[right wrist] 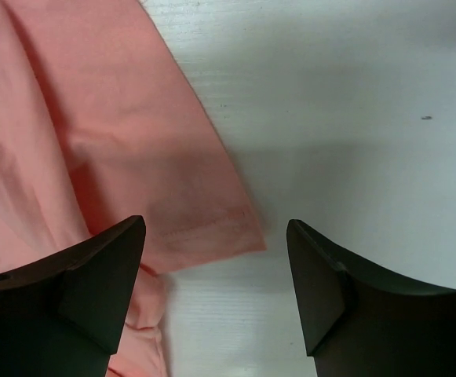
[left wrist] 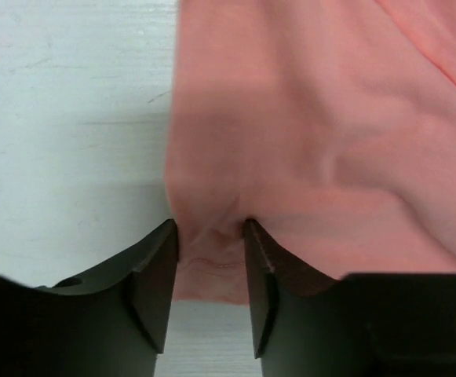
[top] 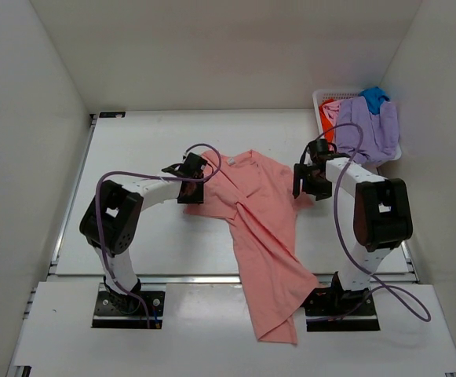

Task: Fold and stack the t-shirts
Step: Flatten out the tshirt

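Fingers first. Left fingers are closing on the salmon-pink t-shirt, around a puckered bit of sleeve hem, with cloth bunched between the tips. Right fingers are spread wide and grip nothing. The other sleeve's hemmed corner lies flat on the worktop just ahead of them, toward their right tip. I cannot tell whether it touches that tip.

Between the two pairs the shirt is spread out but rumpled, with a long crease down its middle. The body runs back toward my bases and spills over the near edge of the worktop. Its tail ends just beside the right base.

Progress, my judgement: early.
- No fold is made and no stack is started.
- Beyond the right fingers, in the far corner, the white lattice basket holds the rest.
- A lavender t-shirt is draped over its rim, with a bright blue t-shirt behind it.
- An orange-red t-shirt shows at the side nearest the fingers.
- All of these wait.

Room:
- Bare worktop lies outward of the left fingers and beyond both pairs, enough to square the shirt.
- White walls stand on three sides.
- The overhanging tail likely wants drawing up first.
- The basket sits near the right wrist, so that is the side to watch.
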